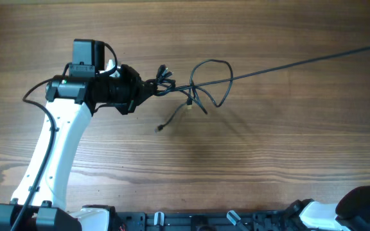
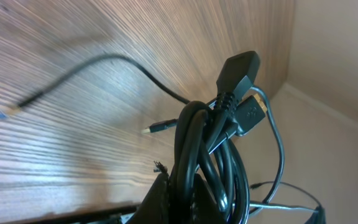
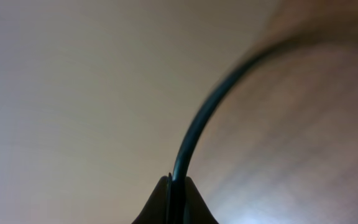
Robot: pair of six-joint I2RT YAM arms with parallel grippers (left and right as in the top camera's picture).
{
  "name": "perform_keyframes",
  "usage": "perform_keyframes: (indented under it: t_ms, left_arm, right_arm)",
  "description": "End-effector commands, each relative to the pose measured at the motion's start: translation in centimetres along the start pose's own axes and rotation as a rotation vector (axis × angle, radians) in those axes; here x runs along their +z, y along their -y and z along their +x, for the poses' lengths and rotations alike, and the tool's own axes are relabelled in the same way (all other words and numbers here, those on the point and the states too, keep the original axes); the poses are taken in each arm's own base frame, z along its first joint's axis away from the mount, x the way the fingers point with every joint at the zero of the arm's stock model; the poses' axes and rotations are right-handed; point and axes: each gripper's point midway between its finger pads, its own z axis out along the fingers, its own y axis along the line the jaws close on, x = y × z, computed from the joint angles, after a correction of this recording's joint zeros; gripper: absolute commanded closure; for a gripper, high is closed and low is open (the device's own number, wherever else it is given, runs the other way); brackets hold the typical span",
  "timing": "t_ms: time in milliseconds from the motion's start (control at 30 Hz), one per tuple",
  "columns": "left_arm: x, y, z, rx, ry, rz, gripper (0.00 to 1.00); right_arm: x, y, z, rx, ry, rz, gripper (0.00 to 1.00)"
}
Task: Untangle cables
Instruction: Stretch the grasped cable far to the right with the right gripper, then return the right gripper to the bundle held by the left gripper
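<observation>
Both clamped: left gripper (image 1: 151, 86) pinching bunched cables (image 1: 163, 78); right gripper (image 3: 176, 186) pinching single strand (image 3: 197, 127). Strand taut, long axis 8-to-2 o'clock. Loose knot (image 1: 198, 90) at 3 o'clock of left gripper, the nearer arm.

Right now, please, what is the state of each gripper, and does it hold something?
The left gripper is closed, holding the bundle of cables.
The right gripper is closed, holding a single cable.
</observation>
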Motion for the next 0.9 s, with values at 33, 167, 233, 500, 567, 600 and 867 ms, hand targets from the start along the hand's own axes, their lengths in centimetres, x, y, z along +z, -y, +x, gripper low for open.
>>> perform_keyframes:
  t_ms: [33,167,233,500,567,600,867]
  left_arm:
    - [-0.8,-2.3,-3.8,-0.024,0.168,-0.077,0.96]
    - [-0.8,-0.2,-3.9,0.025,0.153,0.011,0.96]
    - [-0.9,0.4,-4.1,0.050,0.165,0.028,0.96]
    - [-0.1,4.7,-3.0,0.311,0.181,0.137,0.96]
    - [0.3,5.9,-2.1,0.354,0.174,0.166,0.96]
    - [0.5,6.3,-1.8,0.339,0.171,0.180,0.96]
    - [-0.4,6.0,-3.6,0.187,0.209,0.193,0.96]
  right_arm:
    - [1.4,1.2,1.3,-0.242,-0.010,0.166,0.76]
    - [3.6,0.7,6.9,-0.288,-0.165,0.231,0.30]
    - [4.5,0.0,9.7,-0.340,-0.239,0.245,0.19]
    - [4.9,-9.4,25.6,-0.655,-0.688,-0.220,0.13]
    - [4.6,-10.5,28.6,-0.671,-0.752,-0.247,0.13]
    - [4.9,-10.5,30.4,-0.625,-0.780,-0.184,0.13]
    - [9.1,-9.4,40.6,-0.436,-0.945,-0.048,0.24]
